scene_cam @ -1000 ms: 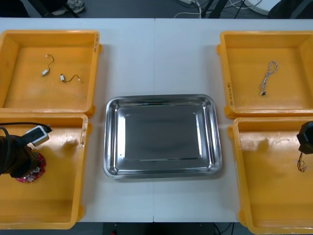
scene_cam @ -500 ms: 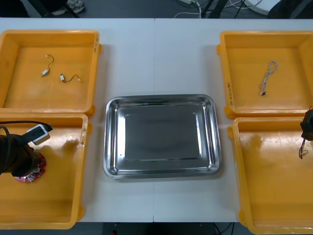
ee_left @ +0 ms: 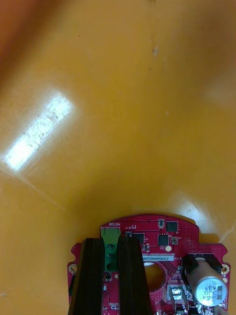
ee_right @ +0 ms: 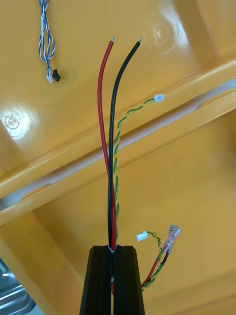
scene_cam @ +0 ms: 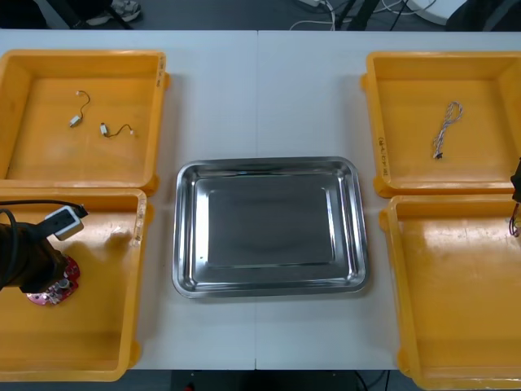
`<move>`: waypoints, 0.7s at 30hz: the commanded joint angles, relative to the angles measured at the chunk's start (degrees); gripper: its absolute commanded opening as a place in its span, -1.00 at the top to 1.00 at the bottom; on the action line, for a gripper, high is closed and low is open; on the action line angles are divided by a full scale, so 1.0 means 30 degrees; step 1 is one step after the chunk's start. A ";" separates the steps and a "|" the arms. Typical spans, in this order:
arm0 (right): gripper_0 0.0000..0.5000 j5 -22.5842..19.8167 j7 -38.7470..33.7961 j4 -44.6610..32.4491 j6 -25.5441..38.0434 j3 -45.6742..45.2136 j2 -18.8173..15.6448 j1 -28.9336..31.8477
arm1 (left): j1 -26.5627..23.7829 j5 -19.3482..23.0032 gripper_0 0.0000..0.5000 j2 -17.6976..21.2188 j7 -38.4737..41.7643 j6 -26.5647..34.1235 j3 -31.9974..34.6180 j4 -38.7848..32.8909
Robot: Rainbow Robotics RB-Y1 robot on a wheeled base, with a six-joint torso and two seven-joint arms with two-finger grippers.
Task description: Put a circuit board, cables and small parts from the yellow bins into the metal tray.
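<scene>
While my left claw pinched the circuit board in the near-left yellow bin and my right claw clamped cables, seemingly above the right bins, I needed slow lifts toward the metal tray.

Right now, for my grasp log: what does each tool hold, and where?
Left tool: red circuit board, by its green connector. Right tool: cable bundle, partway along.

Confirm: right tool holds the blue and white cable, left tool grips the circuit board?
No: the right wrist view shows the right tool holding red, black and yellow cables; the blue and white cable lies in a bin. The left tool grips the circuit board.
</scene>
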 commanded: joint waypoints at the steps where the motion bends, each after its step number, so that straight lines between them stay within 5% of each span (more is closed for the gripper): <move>1: 1.00 -0.0486 0.0506 -0.0552 0.0089 0.0251 -0.1263 -0.0758 | -0.0878 0.0385 1.00 0.0859 -0.1616 0.0121 -0.0025 -0.0010; 11: 1.00 -0.3532 0.1151 0.0796 0.0089 0.0427 -0.2084 -0.2106 | -0.1347 0.1938 1.00 0.0830 -0.1616 0.4076 0.3081 -0.1211; 21: 1.00 -0.4265 0.2205 0.0766 0.0089 0.3005 -0.3050 -0.3366 | -0.2255 0.2055 1.00 -0.0254 -0.1235 0.7065 0.5366 -0.1914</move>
